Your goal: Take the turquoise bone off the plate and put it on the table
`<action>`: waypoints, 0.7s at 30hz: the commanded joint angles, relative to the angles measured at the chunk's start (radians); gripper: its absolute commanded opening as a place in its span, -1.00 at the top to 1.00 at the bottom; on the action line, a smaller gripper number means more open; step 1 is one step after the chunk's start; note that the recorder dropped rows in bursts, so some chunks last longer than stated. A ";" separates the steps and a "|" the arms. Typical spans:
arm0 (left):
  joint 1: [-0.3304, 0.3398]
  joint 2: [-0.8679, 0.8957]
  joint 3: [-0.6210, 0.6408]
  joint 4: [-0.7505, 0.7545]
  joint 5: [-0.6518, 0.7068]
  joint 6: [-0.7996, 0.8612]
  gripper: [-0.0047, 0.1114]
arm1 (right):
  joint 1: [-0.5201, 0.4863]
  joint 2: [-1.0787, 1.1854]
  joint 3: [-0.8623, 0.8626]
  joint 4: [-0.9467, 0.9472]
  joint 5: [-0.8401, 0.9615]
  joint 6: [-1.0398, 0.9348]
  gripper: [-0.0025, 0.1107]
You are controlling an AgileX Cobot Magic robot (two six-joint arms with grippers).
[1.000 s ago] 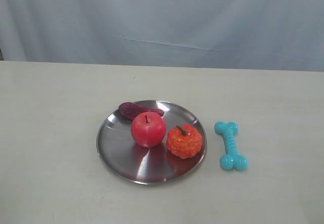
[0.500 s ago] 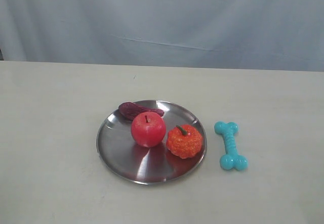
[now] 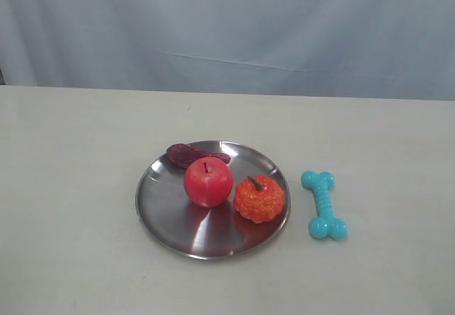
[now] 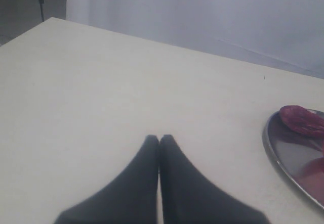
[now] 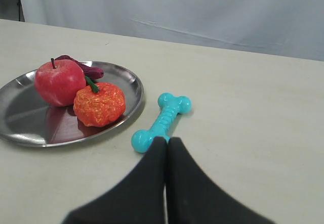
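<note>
The turquoise bone (image 3: 323,205) lies flat on the cream table (image 3: 78,187), just right of the silver plate (image 3: 165,212) and apart from its rim. The right wrist view shows the bone (image 5: 164,118) beside the plate (image 5: 132,85), with my right gripper (image 5: 167,139) shut and empty; its tips cover the bone's near knob in that picture. My left gripper (image 4: 159,137) is shut and empty over bare table, well away from the plate's edge (image 4: 271,148). Neither gripper appears in the exterior view.
On the plate rest a red apple (image 3: 208,181), an orange pumpkin-like toy (image 3: 259,198) and a dark purple-maroon piece (image 3: 190,153). A pale cloth backdrop (image 3: 227,30) hangs behind the table's far edge.
</note>
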 commanded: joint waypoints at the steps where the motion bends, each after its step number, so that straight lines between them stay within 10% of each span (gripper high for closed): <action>1: 0.001 -0.001 0.003 0.000 -0.005 -0.002 0.92 | -0.005 -0.007 0.004 -0.009 0.003 0.000 0.96; 21: 0.001 -0.001 0.003 0.000 -0.005 -0.002 0.92 | -0.005 -0.007 0.004 -0.009 0.003 0.009 0.96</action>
